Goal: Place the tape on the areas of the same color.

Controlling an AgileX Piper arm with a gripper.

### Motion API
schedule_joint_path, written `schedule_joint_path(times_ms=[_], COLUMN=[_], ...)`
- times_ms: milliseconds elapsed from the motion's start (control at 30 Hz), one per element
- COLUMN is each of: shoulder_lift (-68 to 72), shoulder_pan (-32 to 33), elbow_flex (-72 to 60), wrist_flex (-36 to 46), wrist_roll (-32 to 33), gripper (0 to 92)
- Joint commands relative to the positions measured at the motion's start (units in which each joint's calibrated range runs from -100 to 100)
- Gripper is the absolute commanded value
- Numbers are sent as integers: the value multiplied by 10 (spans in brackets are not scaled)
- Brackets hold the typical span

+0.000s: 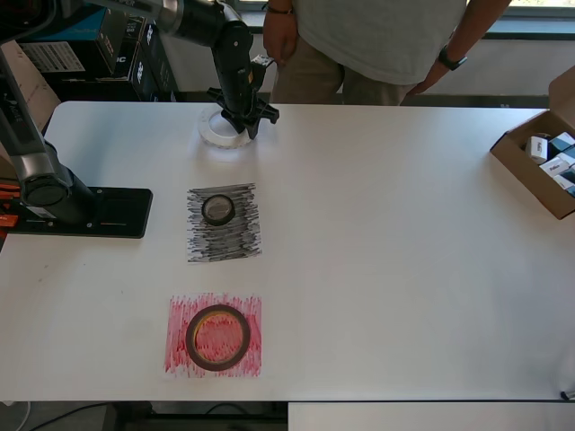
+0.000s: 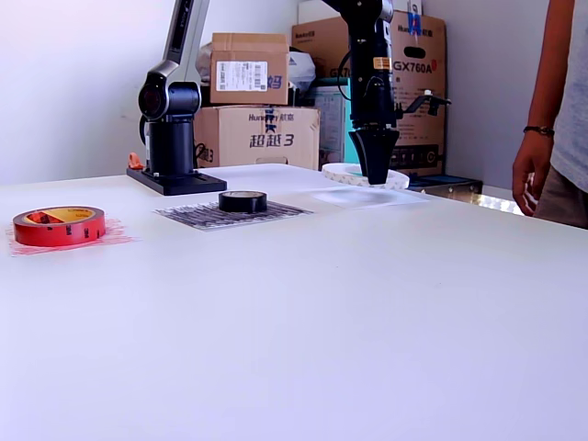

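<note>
My gripper point(image 1: 247, 121) hangs at the table's far side, partly open at the rim of the large white tape roll point(image 1: 216, 128). In the exterior view the white roll point(image 2: 344, 172) lies just behind a faint white sheet point(image 2: 358, 196), with the gripper point(image 2: 375, 173) pointing straight down. The small black roll point(image 1: 217, 209) lies on the black scribbled patch point(image 1: 225, 244); the exterior view shows the black roll point(image 2: 243, 201) too. The dark-red roll point(image 1: 192, 337) rests on the red scribbled patch point(image 1: 180, 361), and appears as the red roll point(image 2: 58, 227) at the exterior view's left.
The arm's black base point(image 1: 81, 211) is bolted at the overhead view's left. An open cardboard box point(image 1: 539, 171) of small cartons sits at the right edge. A person point(image 1: 377, 40) stands behind the table's far edge. Stacked cardboard boxes point(image 2: 257, 101) stand behind the table.
</note>
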Motion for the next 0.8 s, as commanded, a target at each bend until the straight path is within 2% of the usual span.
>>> schedule_joint_path(times_ms=[0,233,533,767], shoulder_lift=[6,6,-10,-135], shoulder_pan=[-3,-3,3,-7], elbow_flex=[1,1,-17,-42], wrist_flex=[2,2,-6,-59], wrist_roll=[2,1,8,31], gripper=[401,472,474,473])
